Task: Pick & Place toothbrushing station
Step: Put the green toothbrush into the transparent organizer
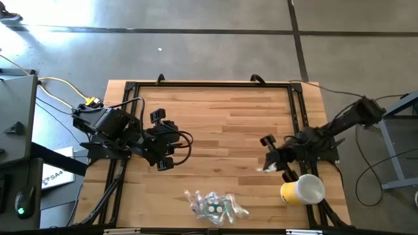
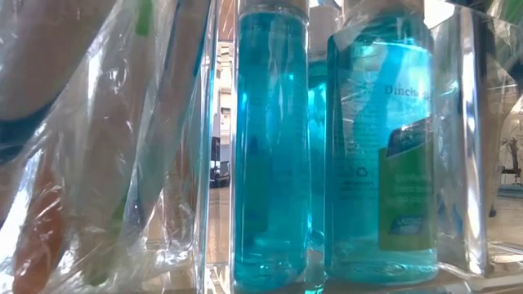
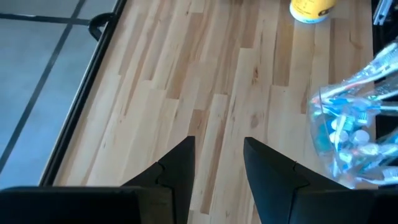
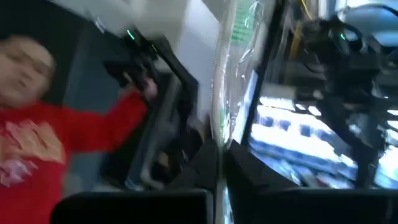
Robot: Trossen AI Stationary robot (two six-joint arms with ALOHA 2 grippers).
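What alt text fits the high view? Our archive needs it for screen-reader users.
Overhead, the right gripper is shut on a clear wrapped item beside an upright yellow cup. The left gripper hovers open over the wooden table; a clear container of toiletries sits at its near edge.

You have a yellow plastic cup (image 1: pixel 302 190) standing upright near the tabletop's right front corner, and a clear crinkled bag of toothbrushes and small blue bottles (image 1: pixel 215 205) by the front edge.
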